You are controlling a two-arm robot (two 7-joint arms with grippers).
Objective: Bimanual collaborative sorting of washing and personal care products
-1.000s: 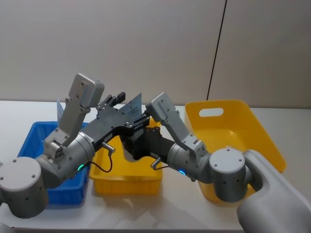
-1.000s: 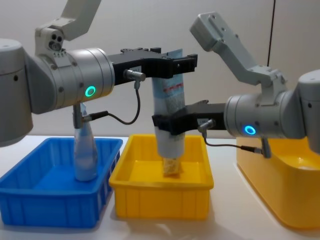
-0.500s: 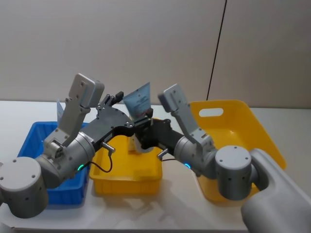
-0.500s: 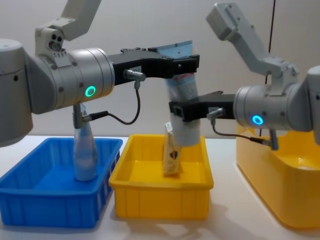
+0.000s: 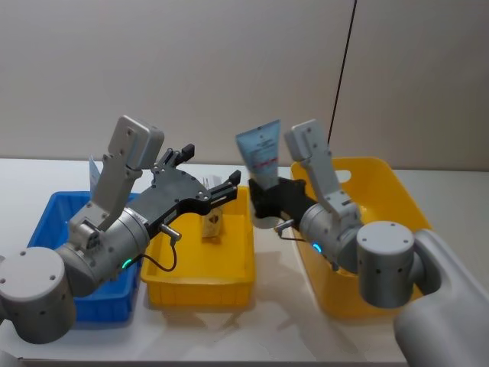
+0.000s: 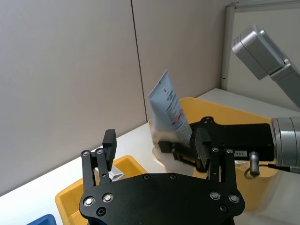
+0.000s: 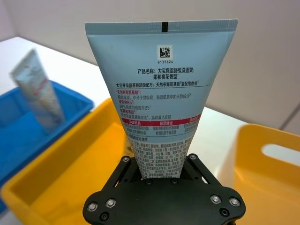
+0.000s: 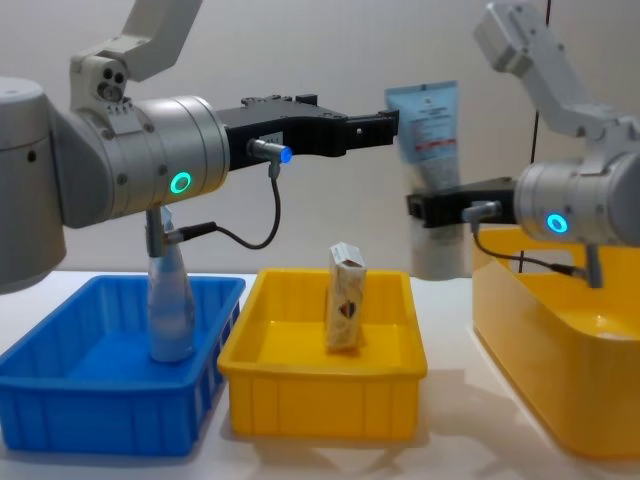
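My right gripper (image 5: 266, 200) is shut on the lower end of a pale-blue squeeze tube (image 5: 259, 151), which it holds upright, crimped end up, between the small yellow bin (image 5: 200, 287) and the large yellow bin (image 5: 397, 200). In the right wrist view the tube (image 7: 161, 84) rises straight out of the gripper (image 7: 159, 176). My left gripper (image 8: 375, 128) stays open above the small yellow bin (image 8: 320, 385), to the left of the tube (image 8: 428, 118). A cream-beige carton (image 8: 345, 308) stands in that bin. Another pale tube (image 8: 170, 310) stands in the blue bin (image 8: 100, 410).
Three bins stand in a row along the table front: blue on the left, small yellow in the middle, large yellow (image 8: 560, 400) on the right. The large yellow bin has a handle slot (image 5: 342, 177) in its far wall. A grey wall stands behind the table.
The right gripper has carried the tube rightwards and up, out from between the left gripper's fingers and off the small yellow bin. The left arm has stayed put. The carton now shows fully.
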